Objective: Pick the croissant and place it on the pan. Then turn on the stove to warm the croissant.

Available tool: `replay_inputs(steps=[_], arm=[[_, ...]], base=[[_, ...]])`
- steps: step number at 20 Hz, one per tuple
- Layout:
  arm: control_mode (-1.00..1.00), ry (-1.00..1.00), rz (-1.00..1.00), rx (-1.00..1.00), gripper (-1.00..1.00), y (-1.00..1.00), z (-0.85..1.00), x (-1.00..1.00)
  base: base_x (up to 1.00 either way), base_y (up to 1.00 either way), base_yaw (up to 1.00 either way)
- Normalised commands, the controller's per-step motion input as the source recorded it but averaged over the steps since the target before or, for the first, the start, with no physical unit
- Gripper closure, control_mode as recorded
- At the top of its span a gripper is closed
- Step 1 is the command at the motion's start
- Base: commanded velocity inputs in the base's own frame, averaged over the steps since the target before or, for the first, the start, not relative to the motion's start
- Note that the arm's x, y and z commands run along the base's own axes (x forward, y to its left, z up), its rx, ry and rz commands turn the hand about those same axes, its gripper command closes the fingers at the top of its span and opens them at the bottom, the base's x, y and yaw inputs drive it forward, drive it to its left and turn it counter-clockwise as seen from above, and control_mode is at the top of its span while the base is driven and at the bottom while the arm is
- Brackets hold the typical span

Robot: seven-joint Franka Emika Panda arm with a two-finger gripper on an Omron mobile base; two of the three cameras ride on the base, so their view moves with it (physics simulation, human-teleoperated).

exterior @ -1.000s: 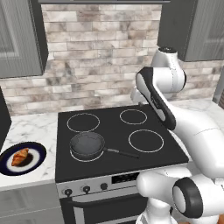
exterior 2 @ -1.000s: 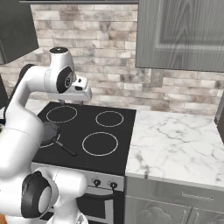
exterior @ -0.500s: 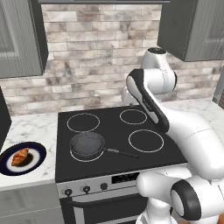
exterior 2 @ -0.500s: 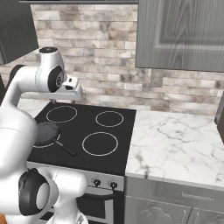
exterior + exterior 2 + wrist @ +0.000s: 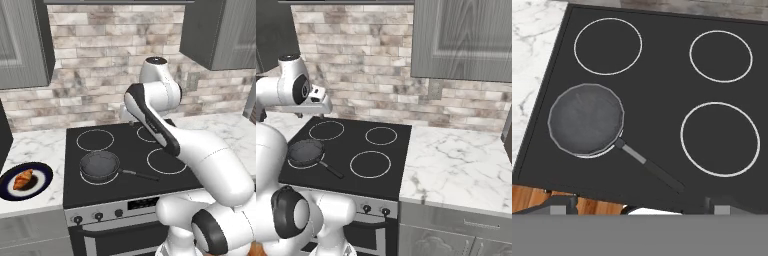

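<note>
From the left base view I see the small golden-brown croissant [image 5: 23,179] lying on the dark blue white-ringed plate [image 5: 44,172] on the marble counter left of the black glass stove [image 5: 125,150], well apart from my arm, so my worry is a long sideways reach that clips the plate rim and shoves the pastry off. From the right base view my two-finger gripper [image 5: 320,106] hangs high over the back-left burner, and the small round dark grey pan [image 5: 305,151] sits empty on the front-left ring, its thin black handle [image 5: 331,170] angled toward the front-right burner where a low swing could knock it. In the hand view I look straight down on the pan [image 5: 586,118] with my finger tips [image 5: 562,202] spread wide and holding nothing, and I judge nothing stands between me and the plate.
</note>
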Motion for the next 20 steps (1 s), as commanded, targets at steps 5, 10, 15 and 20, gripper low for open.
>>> replay_inputs(steps=[5, 10, 15, 20], arm=[[-1.0, 0.0, 0.06, -0.02, -1.0, 0.74, 0.0, -0.08], [-1.0, 0.0, 0.06, 0.0, -1.0, 0.73, 0.0, -0.01], [-1.0, 0.0, 0.05, 0.0, -1.0, 0.64, 0.0, 0.0], [-1.0, 0.0, 0.04, 0.0, -1.0, 0.55, 0.0, 0.0]], base=[[0.0, 0.0, 0.0], [0.0, 0.0, 0.0], [0.0, 0.0, 0.0], [0.0, 0.0, 0.0]])
